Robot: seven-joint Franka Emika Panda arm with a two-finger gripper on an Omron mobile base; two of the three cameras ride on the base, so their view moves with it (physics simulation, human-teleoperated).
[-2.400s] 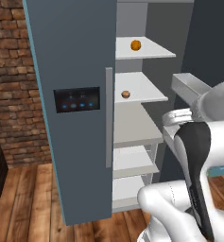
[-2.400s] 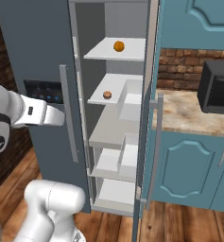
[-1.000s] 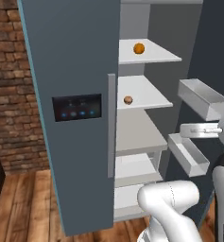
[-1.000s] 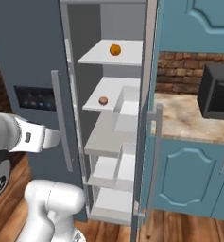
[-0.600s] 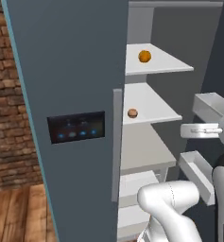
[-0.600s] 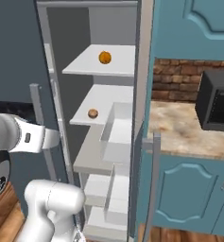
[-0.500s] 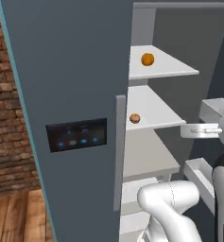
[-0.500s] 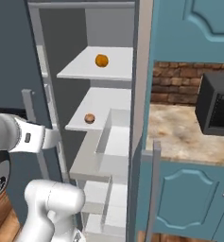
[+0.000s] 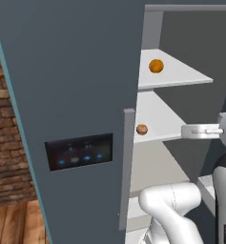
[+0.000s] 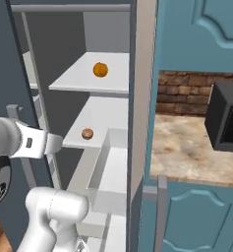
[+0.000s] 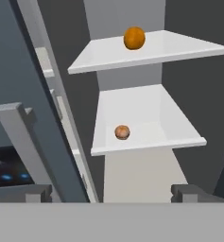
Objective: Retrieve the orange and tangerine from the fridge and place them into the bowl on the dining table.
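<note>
The slate-grey fridge stands with both doors open and its white shelves showing. A bright orange rests on the upper shelf, also seen as the orange and the orange from the base. One shelf below lies the duller brownish tangerine, the tangerine, the tangerine. My gripper is open and holds nothing, in front of the shelves at about the tangerine's height and well short of it. The bowl and the dining table are out of view.
The fridge's slightly open door with its black panel and long handle is on the left. Door bins hang on the open door at right. Beyond it are teal cabinets, a stone counter and a black microwave.
The whole picture has grown and shifted: the base has come closer to the fridge, and the shelves and both fruits look larger. The gripper stays open.
</note>
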